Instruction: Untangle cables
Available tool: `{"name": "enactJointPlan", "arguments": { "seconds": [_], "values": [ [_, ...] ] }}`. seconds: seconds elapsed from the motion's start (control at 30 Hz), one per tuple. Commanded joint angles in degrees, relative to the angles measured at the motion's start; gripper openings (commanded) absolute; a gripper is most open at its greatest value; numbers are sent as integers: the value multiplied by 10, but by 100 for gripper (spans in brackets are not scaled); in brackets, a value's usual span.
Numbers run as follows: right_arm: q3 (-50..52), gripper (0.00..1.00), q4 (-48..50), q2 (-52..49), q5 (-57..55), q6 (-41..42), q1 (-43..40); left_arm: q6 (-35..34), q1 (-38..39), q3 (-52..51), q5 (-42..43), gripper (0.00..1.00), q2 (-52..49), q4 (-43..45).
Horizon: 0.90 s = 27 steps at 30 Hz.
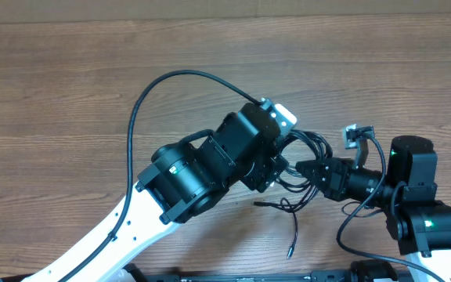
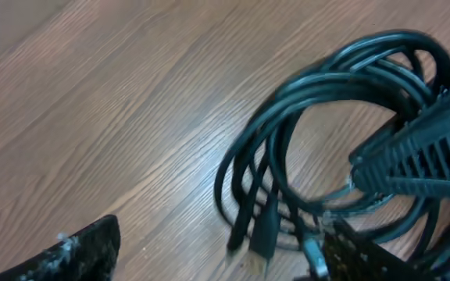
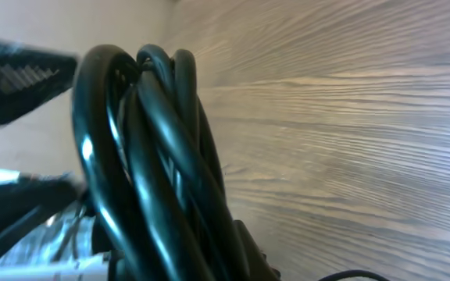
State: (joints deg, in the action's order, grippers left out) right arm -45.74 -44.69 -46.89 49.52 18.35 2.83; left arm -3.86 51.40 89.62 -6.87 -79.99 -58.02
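**Right pinches coil, left spread for a loop**

Overhead: we see the cables (image 1: 313, 142) bunched right of centre, held above the table (image 1: 69, 94), with a loose strand (image 1: 294, 223) trailing off toward the near edge. The right gripper (image 1: 299, 166) is pressed together on the bunch.

Left wrist: the left gripper (image 2: 217, 254) is spread wide and holds nothing (coil just ahead, plug ends (image 2: 260, 254) lowest).

Right wrist: coil fills the left-middle of the view, too close to sort.

We'd take one outer loop near the plugs and draw it slowly away from the pinch
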Motion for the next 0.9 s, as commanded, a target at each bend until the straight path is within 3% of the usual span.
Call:
{"name": "enactJointPlan", "arguments": {
  "seconds": [0.0,0.4,0.47,0.6,0.67,0.77,0.87],
  "values": [
    [-2,4,5,3,58,-35,0,41,4,13,21,77,12,12],
    [-2,4,11,3,85,-35,0,42,4,13,93,64,12,30],
    [-2,4,11,3,85,-35,0,47,4,13,93,53,12,29],
    [-2,4,11,3,85,-34,0,52,4,13,93,23,12,29],
    [-2,4,11,3,87,-34,0,52,4,13,93,15,12,30],
    [-2,4,11,3,92,-35,0,52,4,13,93,17,12,30],
    [-2,4,23,3,110,-35,0,51,4,13,95,40,12,30]
  ]
}}
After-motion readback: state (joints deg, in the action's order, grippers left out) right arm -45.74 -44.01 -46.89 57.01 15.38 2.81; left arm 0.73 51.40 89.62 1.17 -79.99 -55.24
